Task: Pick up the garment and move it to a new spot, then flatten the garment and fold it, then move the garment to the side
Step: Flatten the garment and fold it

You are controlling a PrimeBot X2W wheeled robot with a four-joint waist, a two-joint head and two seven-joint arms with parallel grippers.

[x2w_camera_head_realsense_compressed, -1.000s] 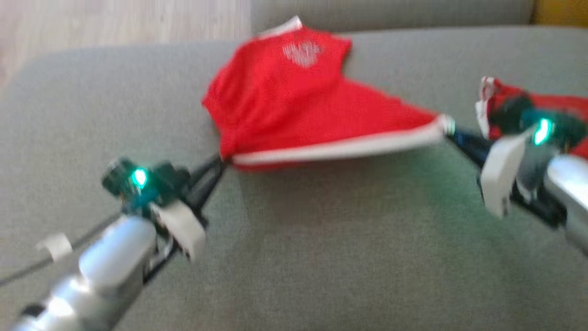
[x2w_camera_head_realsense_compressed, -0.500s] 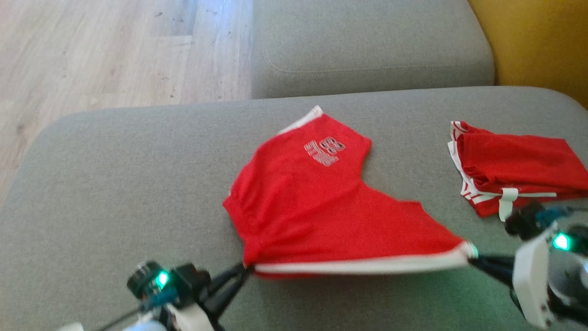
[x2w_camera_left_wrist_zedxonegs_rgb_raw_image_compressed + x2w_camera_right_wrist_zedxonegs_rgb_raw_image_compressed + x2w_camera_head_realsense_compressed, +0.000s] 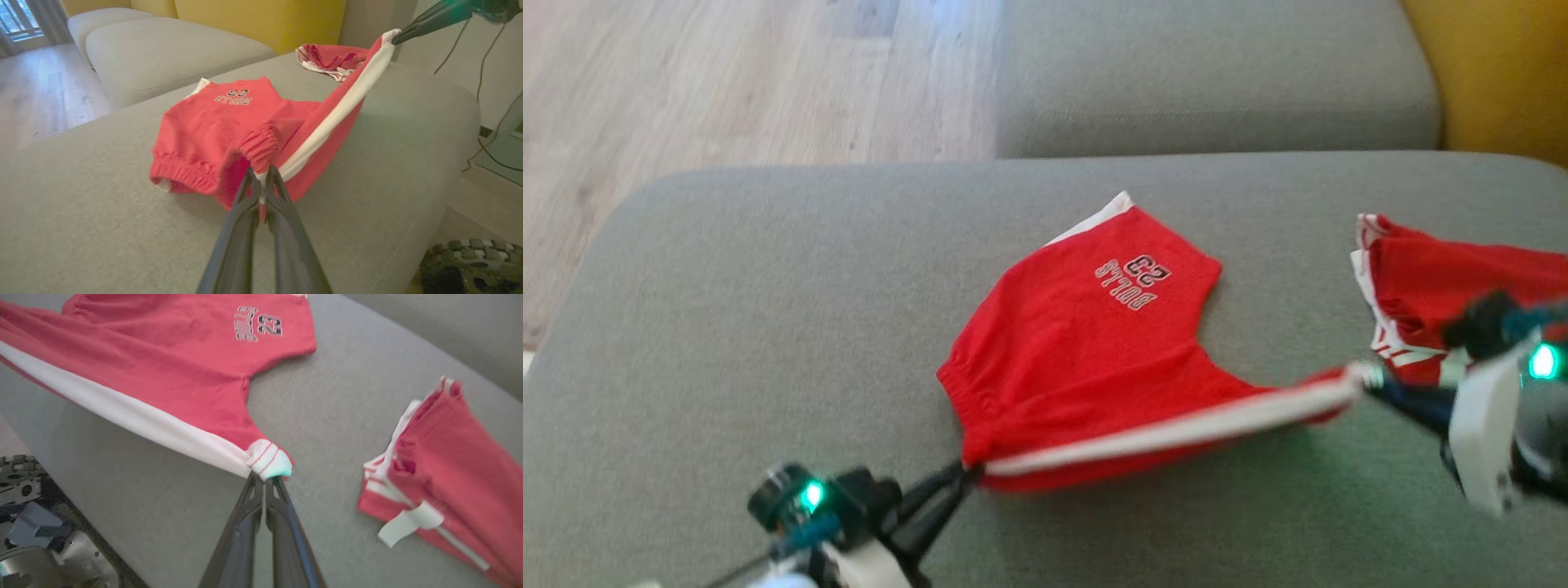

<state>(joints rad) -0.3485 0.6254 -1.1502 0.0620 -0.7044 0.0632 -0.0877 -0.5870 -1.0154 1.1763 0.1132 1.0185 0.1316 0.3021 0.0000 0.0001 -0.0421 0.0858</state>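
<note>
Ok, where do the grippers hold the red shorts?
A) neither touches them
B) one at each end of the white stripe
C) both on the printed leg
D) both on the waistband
B: the left gripper pinches the waistband end of the white stripe, the right gripper its hem end.

Garment: red shorts (image 3: pixel 1086 351), white side stripe, "BULLS 23" print.
Pose: striped edge stretched taut, raised; rest apparently flat.
Place: grey cushion (image 3: pixel 768 310).

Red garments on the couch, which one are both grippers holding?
The garment printed BULLS 23, stretched by its white-striped edge between the left gripper and the right gripper. The other red garment lies folded to the right, ungripped.
</note>
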